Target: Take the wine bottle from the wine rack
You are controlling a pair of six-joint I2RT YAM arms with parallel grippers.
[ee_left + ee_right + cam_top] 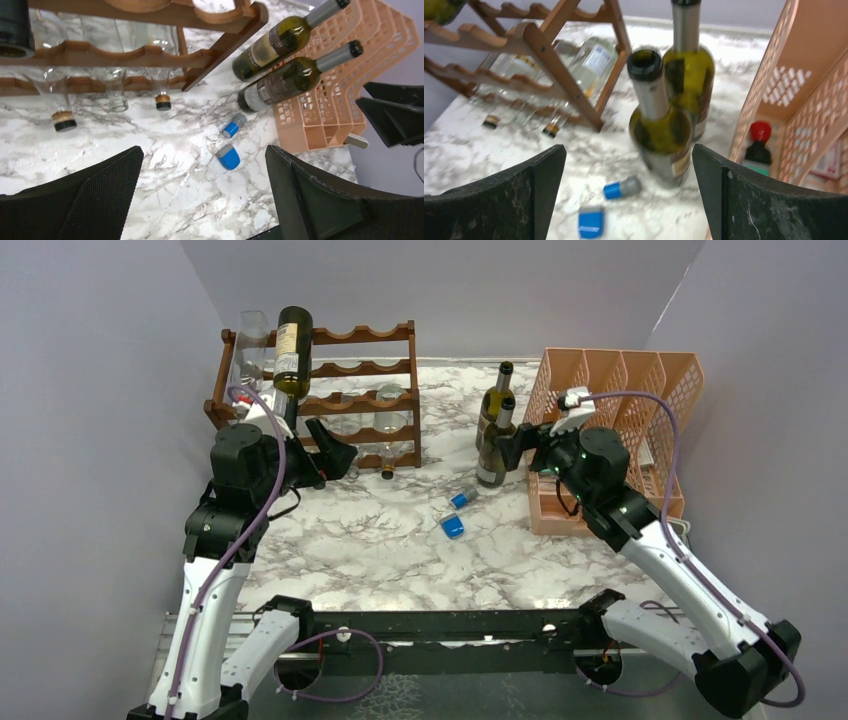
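A: Where's the wine bottle?
B: The wine bottle [292,350] is lying across the upper rails at the left end of the wine rack [372,335]. Its base is pointing to the far wall and its neck is pointing toward my bases.
A: Left side?
B: My left gripper [204,150] is hovering in front of the rack's lower tiers, near that neck. The fingers are spread wide and carrying nothing, and the camera is looking down on the marble table [190,205].
A: Right side?
B: My right gripper [629,150] is also gaping wide and empty. It's facing two green bottles [659,130] standing just beside the peach organizer [650,375]. I can't tell if it's touching the nearer one.
A: Anything else?
B: Clear bottles [55,92] are lying in the low tiers. Two blue caps [228,157] are sitting on the marble between the rack and the organizer.
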